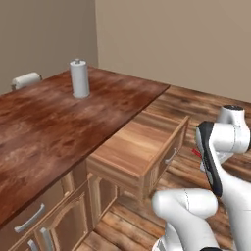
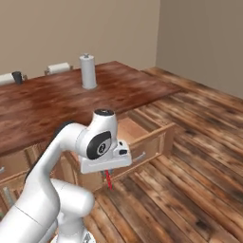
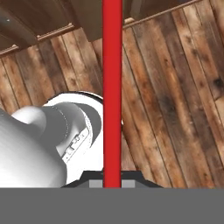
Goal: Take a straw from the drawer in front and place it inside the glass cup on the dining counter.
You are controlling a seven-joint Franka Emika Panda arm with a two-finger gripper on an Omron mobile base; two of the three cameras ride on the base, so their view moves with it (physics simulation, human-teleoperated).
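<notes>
mostly plank floor (image 2: pixel 190 190), perhaps beige walls (image 2: pixel 71 28)

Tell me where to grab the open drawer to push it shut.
Grip the silver bar handle at its middle, coming from the floor side, square to the front panel of the drawer. The bar lies level along the panel, so the jaws go above and below it. The gripper is shut on the straw now, so probably do this after that is placed.
</notes>
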